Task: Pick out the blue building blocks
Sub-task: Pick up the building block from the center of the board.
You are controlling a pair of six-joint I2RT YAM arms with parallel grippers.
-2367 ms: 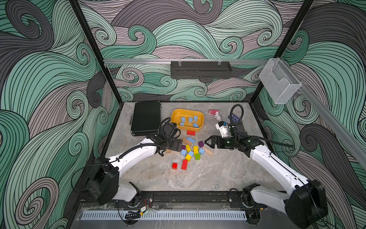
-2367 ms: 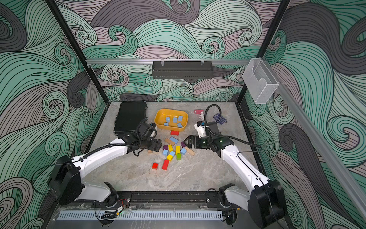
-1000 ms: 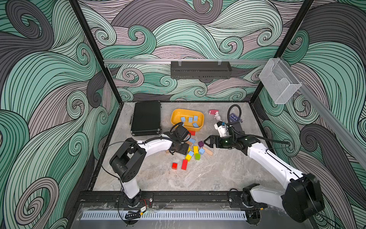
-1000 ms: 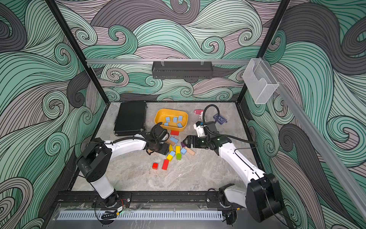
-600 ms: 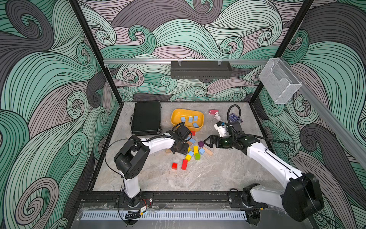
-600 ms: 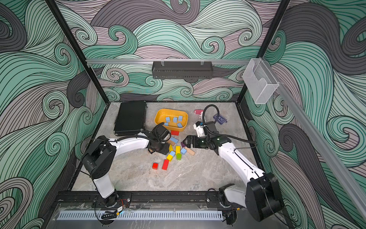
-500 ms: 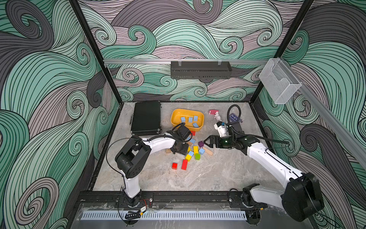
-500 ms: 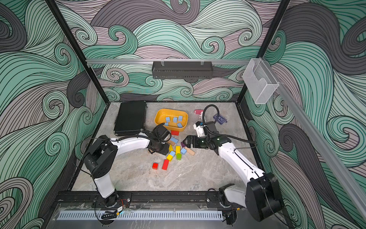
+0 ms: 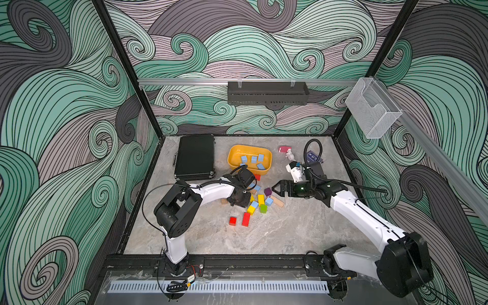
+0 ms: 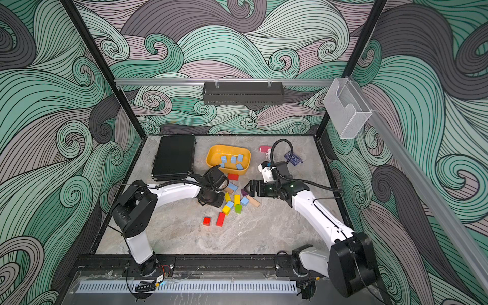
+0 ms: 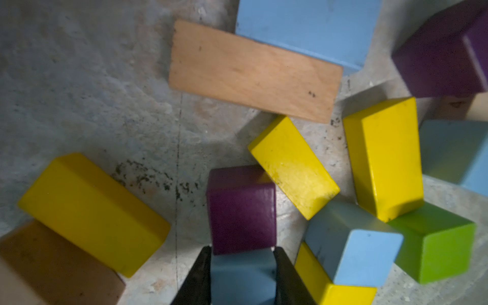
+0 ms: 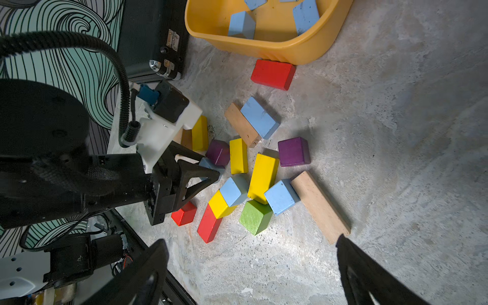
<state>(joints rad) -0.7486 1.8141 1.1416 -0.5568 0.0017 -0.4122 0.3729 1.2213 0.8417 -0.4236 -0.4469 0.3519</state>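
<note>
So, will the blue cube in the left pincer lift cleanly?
Probably: the blue cube looks like rigid, flat-sided wood, held squarely in the left pincer, so it's unlikely to roll or squash. Its matte paint should resist slipping. The purple cube abutting it may get nudged.

Purple cube just ahead of left tool

Fingers pinch blue block, purple cube touching.

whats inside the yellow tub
Only blue building blocks lie in the yellow tub: about five show. The left arm and its cable cover the tub's near corner, so any more there cannot be seen.
</note>
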